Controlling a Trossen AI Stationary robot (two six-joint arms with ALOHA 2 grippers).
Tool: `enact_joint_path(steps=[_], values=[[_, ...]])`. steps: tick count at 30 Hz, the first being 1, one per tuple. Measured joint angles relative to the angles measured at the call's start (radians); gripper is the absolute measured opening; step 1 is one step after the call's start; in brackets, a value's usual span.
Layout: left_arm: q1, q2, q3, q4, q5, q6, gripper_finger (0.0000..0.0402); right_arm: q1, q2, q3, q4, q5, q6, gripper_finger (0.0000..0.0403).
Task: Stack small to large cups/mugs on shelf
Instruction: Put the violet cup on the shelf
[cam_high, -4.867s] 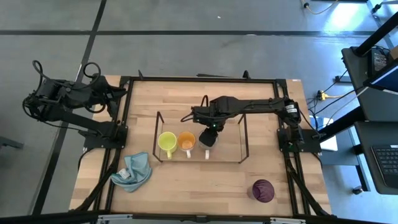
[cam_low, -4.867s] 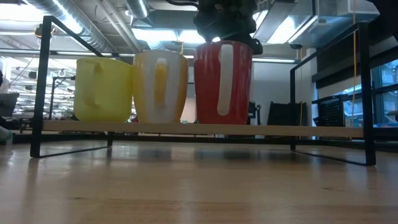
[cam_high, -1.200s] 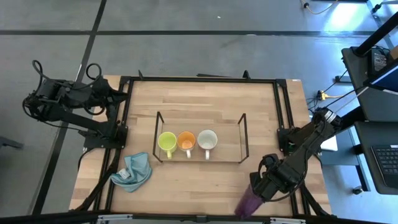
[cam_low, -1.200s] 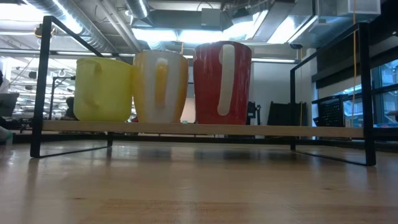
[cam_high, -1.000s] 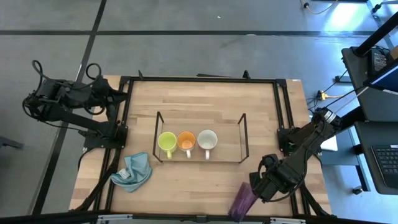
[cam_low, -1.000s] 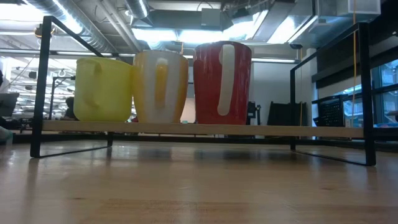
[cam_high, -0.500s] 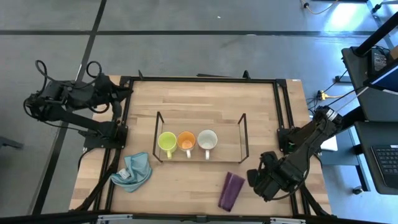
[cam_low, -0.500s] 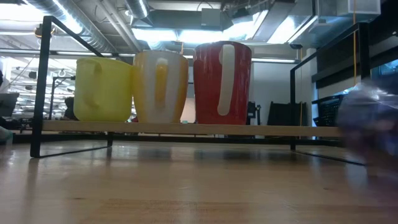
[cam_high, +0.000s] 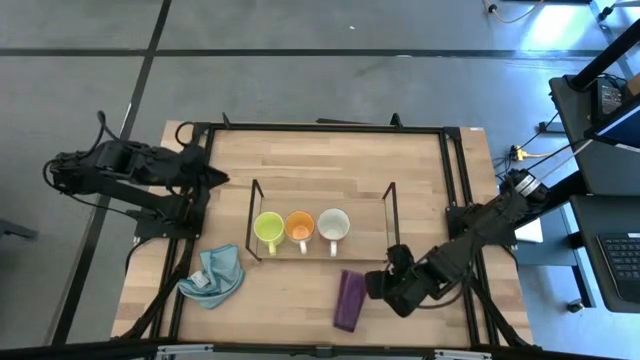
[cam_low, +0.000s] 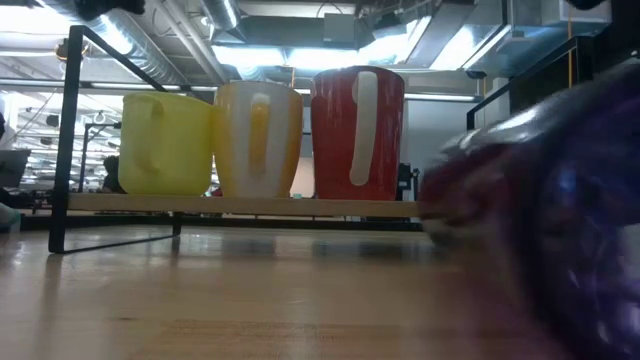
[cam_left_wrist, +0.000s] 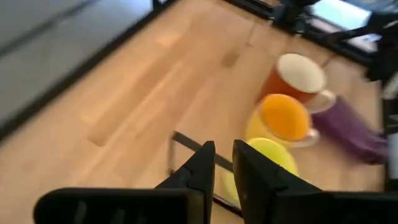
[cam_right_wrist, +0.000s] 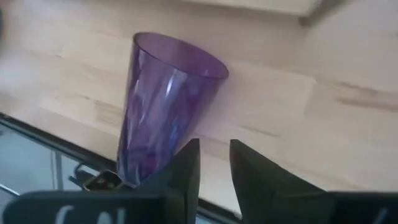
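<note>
Since the dark purple cup (cam_high: 349, 300) lies on its side on the table (cam_high: 300, 160), in front of the shelf (cam_high: 391, 215) and not on it, rolling is the main risk. It is a tapered tumbler, so a nudge from my right pincer (cam_high: 378, 287) would likely send it in an arc, possibly toward the near table edge, which is not far off.

Right pincer state: fingers (cam_right_wrist: 186, 163) narrowly parted, nothing between them. It hovers well above the table, to one side of the cup; I cannot tell whether it touches.

Second risk: gripping a lying cup across its thin wall. It may squirt out or come up tilted, and then clip the shelf's wire frame on entry.

Cup appearance: translucent purple plastic, faceted sides, rim wider than base, no handle. The low view shows it only as a near blur.

On the shelf stand the yellow-green mug (cam_high: 268, 228), the orange mug (cam_high: 299, 227) and the white mug (cam_high: 333, 226), close abreast; the right-hand slot is free.

Left pincer (cam_high: 218, 178) waits at the table's left edge, fingers slightly apart, empty.
</note>
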Motion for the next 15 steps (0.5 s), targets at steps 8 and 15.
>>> enact_joint_path(steps=[8,15], values=[[-0.007,0.0,0.0,-0.003,0.159,-0.269,0.0051,-0.065,0.0,0.001,-0.003,0.003,-0.145,0.0089],[-0.112,0.033,0.0,0.091,0.18,-0.443,0.0046,-0.085,0.0,0.001,0.006,0.009,-0.273,0.0089]])
